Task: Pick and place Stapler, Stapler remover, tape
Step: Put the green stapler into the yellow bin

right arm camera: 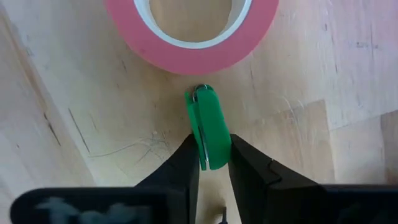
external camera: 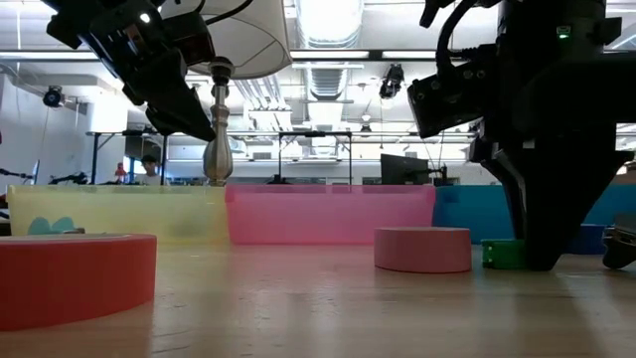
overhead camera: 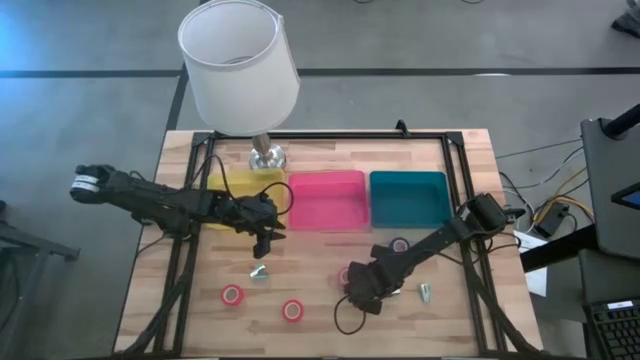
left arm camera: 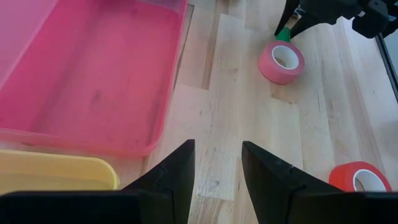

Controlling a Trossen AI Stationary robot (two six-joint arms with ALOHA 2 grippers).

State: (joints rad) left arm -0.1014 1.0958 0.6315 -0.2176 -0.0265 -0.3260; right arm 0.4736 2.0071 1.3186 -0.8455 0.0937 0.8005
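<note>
A small green stapler remover (right arm camera: 208, 134) is sitting on the wooden table, pinched between two dark fingers, with its tip just beside a pink-red tape roll (right arm camera: 191, 28) that is lying flat. Two more red rolls (overhead camera: 232, 295) (overhead camera: 292, 310) are lying flat nearer the front edge, and a blue-rimmed roll (overhead camera: 400, 244) is resting before the teal bin.

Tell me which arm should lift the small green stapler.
Right. The right gripper already has its fingers either side of the green stapler, beside a red tape roll. The left gripper hangs open near the yellow bin.
</note>
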